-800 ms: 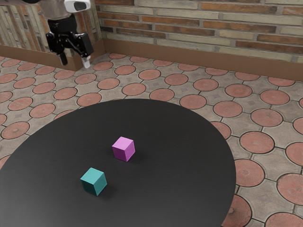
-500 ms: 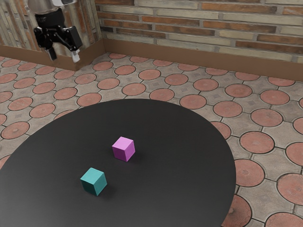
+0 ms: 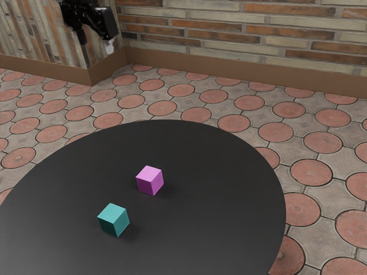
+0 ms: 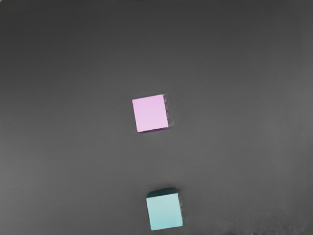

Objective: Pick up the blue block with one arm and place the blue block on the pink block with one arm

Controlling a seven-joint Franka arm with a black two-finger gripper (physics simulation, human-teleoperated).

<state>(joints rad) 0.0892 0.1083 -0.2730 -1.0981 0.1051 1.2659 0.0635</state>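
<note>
No text, label, brand, number or sign can be read on anything here.

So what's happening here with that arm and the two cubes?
A robot arm hangs high above a round black table, its jaws open and empty. The blue block and the pink block sit apart on the table. The blue one is meant to go on the pink one; no pickup has begun.

Blocky black claw point(image 3: 94, 41) with one white-tipped finger point(image 3: 108, 46).
</note>
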